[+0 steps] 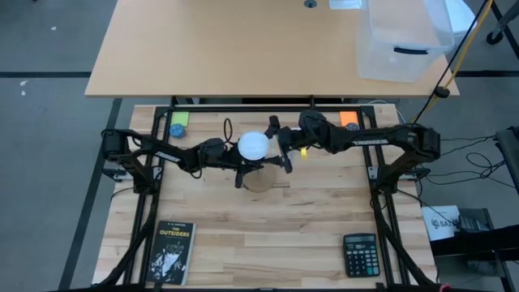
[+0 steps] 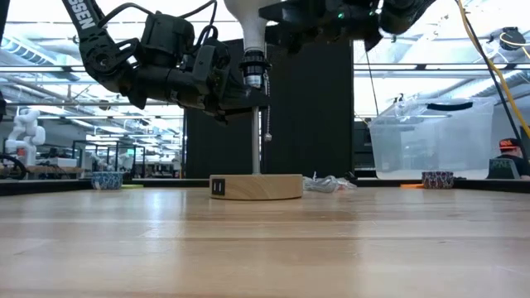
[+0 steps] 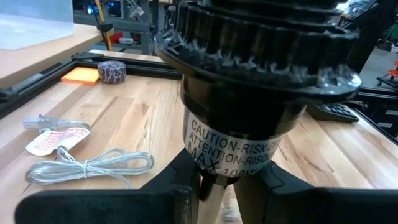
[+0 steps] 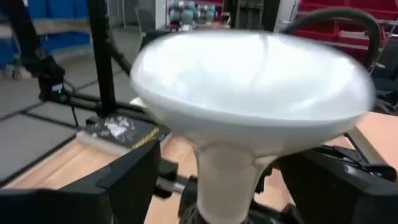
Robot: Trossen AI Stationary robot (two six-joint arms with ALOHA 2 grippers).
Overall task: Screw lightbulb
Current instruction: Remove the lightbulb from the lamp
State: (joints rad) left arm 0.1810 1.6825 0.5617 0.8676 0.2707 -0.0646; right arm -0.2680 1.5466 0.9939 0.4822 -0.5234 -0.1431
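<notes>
A lamp stand rests on its round wooden base (image 2: 256, 186) on the table, and a thin pole carries a black socket (image 2: 255, 68). The white lightbulb (image 1: 253, 145) sits upright with its neck in the socket (image 3: 249, 81). My left gripper (image 2: 240, 98) reaches in from the table's left and is shut on the lamp just under the socket. My right gripper (image 4: 227, 186) comes level from the table's right. It is open, with one finger on each side of the bulb's neck (image 4: 224, 168) and a gap to it on both sides. My left gripper pinches the foot of the black socket (image 3: 214, 177), where it meets the pole, between its two fingers. The fingers (image 3: 168, 193) come about level from the table's left and lie across the pole. The lamp stands upright with its wooden base on the table.
A book (image 1: 170, 251) lies near the front left and a calculator (image 1: 359, 254) near the front right. A coiled cord with a tag (image 3: 87, 167) and an orange pad (image 1: 349, 118) lie toward the back. A clear plastic bin (image 1: 401, 40) stands on the far table.
</notes>
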